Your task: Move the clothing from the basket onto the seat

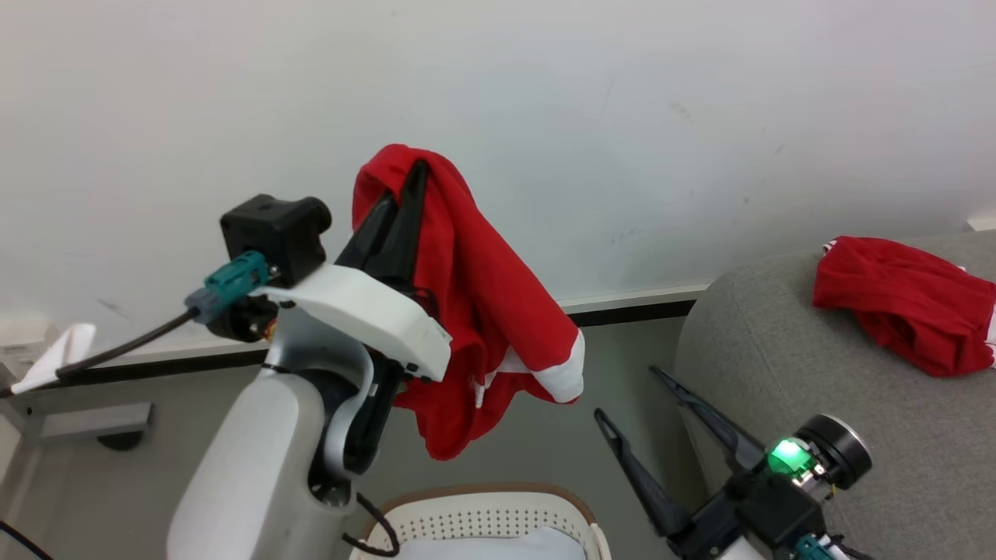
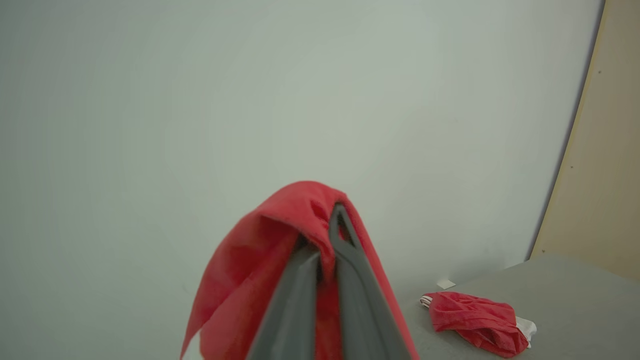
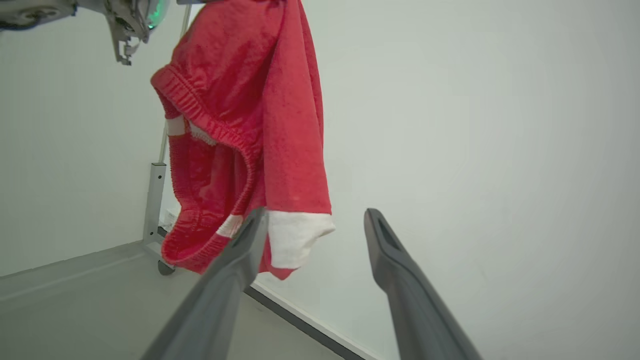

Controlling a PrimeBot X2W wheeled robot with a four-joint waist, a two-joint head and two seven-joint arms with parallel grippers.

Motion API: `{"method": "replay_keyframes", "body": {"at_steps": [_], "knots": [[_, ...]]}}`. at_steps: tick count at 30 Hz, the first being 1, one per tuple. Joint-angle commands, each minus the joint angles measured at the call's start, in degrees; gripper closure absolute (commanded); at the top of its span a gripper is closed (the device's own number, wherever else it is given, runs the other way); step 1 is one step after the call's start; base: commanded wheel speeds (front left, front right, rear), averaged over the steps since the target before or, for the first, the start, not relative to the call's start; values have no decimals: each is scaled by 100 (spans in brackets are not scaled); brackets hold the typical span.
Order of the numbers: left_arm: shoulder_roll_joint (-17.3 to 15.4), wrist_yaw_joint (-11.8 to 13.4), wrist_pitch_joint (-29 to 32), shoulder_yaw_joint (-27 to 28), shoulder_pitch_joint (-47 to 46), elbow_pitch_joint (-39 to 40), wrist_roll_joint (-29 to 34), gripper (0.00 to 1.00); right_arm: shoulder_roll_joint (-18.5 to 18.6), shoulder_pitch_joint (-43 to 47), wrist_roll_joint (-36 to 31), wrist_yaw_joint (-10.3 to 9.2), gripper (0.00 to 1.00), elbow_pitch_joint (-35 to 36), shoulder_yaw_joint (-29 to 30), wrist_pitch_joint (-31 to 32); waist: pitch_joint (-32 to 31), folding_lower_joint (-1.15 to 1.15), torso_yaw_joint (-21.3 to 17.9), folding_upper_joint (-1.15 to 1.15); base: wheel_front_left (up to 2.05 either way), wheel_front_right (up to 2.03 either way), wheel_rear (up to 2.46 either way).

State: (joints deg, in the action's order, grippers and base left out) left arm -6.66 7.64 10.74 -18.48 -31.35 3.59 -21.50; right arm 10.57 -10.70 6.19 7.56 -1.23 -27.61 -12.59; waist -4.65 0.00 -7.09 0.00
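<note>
The left gripper (image 1: 406, 187) has its 2 dark fingers pinched fully together on a fold of a red garment (image 1: 482, 295). The cloth drapes over the tips and hangs free below, with white trim at its lower edge. Holding it this high looks meant to keep it clear of the rim of the basket (image 1: 482, 515) directly beneath. The right gripper (image 1: 626, 392) stands spread wide and holds nothing, just beside the hanging hem and near the seat (image 1: 778, 350), perhaps ready to steady the cloth. The other red garment (image 1: 903, 303) lies crumpled on the grey seat, well off to the right, so I judge the right gripper's grasp of the hanging cloth comes next.
</note>
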Motion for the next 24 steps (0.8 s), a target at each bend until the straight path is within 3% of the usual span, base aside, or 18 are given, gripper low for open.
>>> {"method": "replay_keyframes", "body": {"at_steps": [1, 5, 12, 24], "knots": [[5, 10, 19, -16, 27, 24, -27, 100, 18, -174, -18, -15, 0, -77, -121, 26, 5, 0, 25, 0, 0, 0, 0], [41, -3, 11, -91, -24, 33, -38, 100, -14, -750, -36, -15, 0, -431, -542, 72, 30, 0, 82, 0, 0, 0, 0], [95, -50, -4, -248, -84, -37, -63, 100, -401, -1799, -105, -15, 0, -1356, -882, -50, 58, 0, 191, 0, 0, 0, 0], [236, -85, 29, -610, -232, -43, -163, 100, -764, -3001, -187, -15, 0, -3153, -987, -242, 26, 0, 422, 0, 0, 0, 0]]}}
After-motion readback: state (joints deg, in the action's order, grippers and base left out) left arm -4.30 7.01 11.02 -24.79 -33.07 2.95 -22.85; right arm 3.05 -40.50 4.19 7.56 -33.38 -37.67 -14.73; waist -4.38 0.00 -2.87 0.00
